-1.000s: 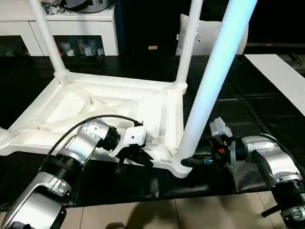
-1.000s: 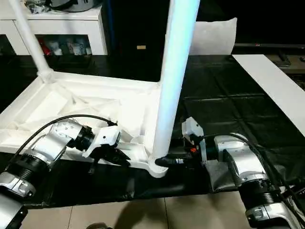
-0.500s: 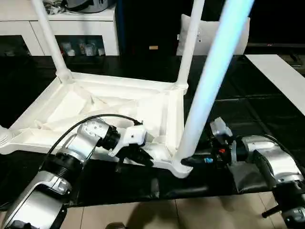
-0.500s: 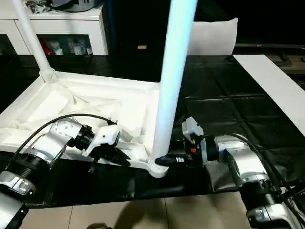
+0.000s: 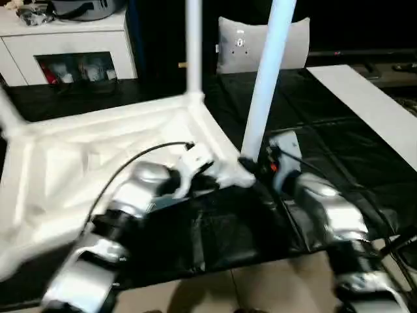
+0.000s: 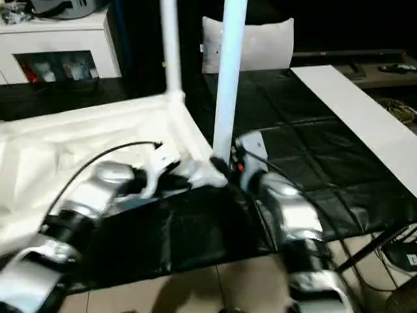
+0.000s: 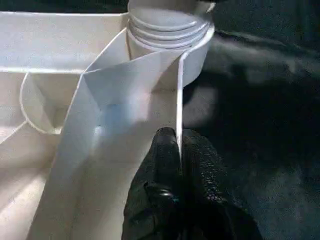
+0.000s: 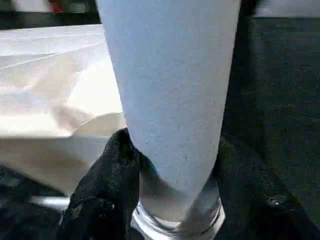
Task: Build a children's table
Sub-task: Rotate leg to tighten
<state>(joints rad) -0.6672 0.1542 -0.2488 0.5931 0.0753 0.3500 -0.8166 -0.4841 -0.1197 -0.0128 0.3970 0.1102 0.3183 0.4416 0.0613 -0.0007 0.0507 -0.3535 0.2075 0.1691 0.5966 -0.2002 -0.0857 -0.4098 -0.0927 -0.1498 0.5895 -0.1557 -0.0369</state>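
Table part: the white square children's tabletop point(image 5: 98, 156) lies upside down on a black sheet point(image 5: 339, 143), its ribbed underside facing up.
Near leg: a long white tube leg point(image 5: 266, 85) stands in the round corner socket point(image 7: 167, 37) at the tabletop's near right corner; its long axis runs roughly upright, leaning slightly toward the robot's right as it rises past the top of the head views.
Far leg: a second tube leg point(image 5: 193, 45) stands upright in the far right corner, long axis vertical, its upper part out of sight.
Third leg: part of another tube leg point(image 5: 8, 114) rises at the far left corner, at the edge of the left eye view.
Left end effector: the left end effector point(image 7: 179, 142) reaches to the near rim of the tabletop, just short of the corner socket; its two black fingers point(image 7: 162, 160) are pressed together on the thin upright wall of the rim, pinching it.
Right end effector: the right end effector point(image 8: 172, 165) sits at the foot of the near leg, just above the socket; its black fingers point(image 8: 107, 175) lie on either side of the tube and clamp it.
Right arm: its silver forearm point(image 5: 319, 208) lies over the black sheet, right of the tabletop.
Background: a white cabinet point(image 5: 65, 39) stands behind on the left, and a pale cushion point(image 5: 264, 42) stands behind the legs.
Right side: a long white board point(image 5: 371, 104) lies beyond the sheet.
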